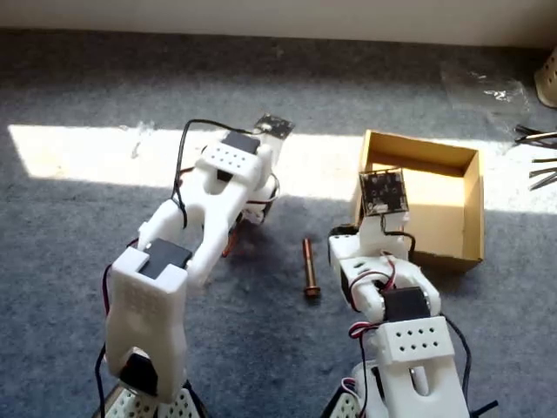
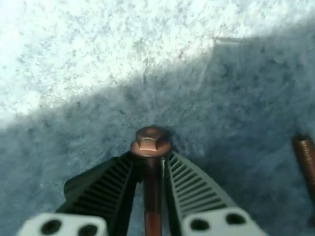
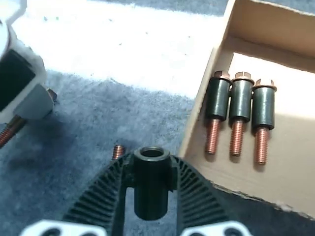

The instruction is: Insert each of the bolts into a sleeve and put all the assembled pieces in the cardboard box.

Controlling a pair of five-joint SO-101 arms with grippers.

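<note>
Left gripper (image 2: 150, 160): yours is clamped tight on a bolt (image 2: 150, 143), head poking past the tips, over the carpet (image 2: 236, 98).
Right gripper (image 3: 150, 164): pinching a black sleeve (image 3: 149, 191), just beside the cardboard box (image 3: 295, 147).
Box contents: three assembled pieces (image 3: 241, 105), side by side.
Spare bolt (image 1: 310, 267): on the carpet between your arms.

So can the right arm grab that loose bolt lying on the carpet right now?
Probably not yet: the right gripper is shut on a black sleeve. Otherwise the way looks free; the loose bolt lies bare on the carpet close by, nothing covering it.
</note>
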